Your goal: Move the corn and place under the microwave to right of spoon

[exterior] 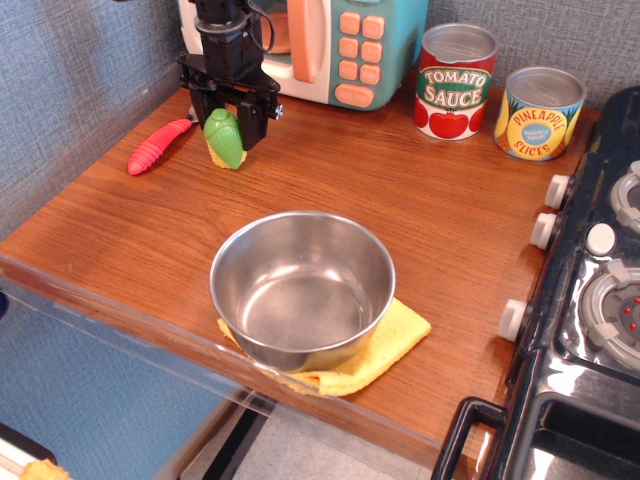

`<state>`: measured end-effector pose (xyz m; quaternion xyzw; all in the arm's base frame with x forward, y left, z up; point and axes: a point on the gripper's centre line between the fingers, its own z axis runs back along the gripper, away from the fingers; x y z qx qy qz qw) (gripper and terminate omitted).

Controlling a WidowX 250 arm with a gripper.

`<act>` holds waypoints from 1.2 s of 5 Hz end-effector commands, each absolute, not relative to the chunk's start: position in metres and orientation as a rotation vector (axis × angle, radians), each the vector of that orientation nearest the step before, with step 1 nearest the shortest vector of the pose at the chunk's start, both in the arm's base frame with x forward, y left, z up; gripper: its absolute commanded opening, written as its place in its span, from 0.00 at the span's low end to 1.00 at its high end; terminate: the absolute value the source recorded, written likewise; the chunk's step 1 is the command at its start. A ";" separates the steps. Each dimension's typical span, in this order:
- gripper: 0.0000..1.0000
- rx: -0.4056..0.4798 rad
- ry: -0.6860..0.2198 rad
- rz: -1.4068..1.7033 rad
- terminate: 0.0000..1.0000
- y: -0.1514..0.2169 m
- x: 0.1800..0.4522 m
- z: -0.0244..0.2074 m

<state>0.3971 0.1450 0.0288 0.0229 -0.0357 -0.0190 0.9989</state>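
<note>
The corn [225,139], with a green husk and yellow base, stands upright between my gripper's fingers [258,118], its base at or just above the wooden table [420,200]. My gripper [229,122] is shut on its upper part. The corn is just right of the spoon, whose pink-red handle [157,146] lies on the table; the spoon's silver bowl is hidden behind my gripper. The teal and white microwave [395,40] stands right behind, at the table's back edge.
A steel bowl [302,286] sits on a yellow cloth [396,339] near the front edge. A tomato sauce can [455,82] and a pineapple slices can [540,112] stand at the back right. A black stove [590,300] borders the right side.
</note>
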 end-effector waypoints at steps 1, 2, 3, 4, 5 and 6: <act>1.00 0.076 -0.076 -0.084 0.00 0.140 0.392 0.043; 1.00 0.083 -0.113 -0.096 0.00 0.138 0.389 0.056; 1.00 0.102 -0.167 -0.109 0.00 0.137 0.384 0.078; 1.00 0.102 -0.227 -0.101 0.00 0.138 0.382 0.104; 1.00 0.082 -0.228 -0.105 0.00 0.138 0.369 0.119; 1.00 0.047 -0.202 -0.102 0.00 0.134 0.349 0.118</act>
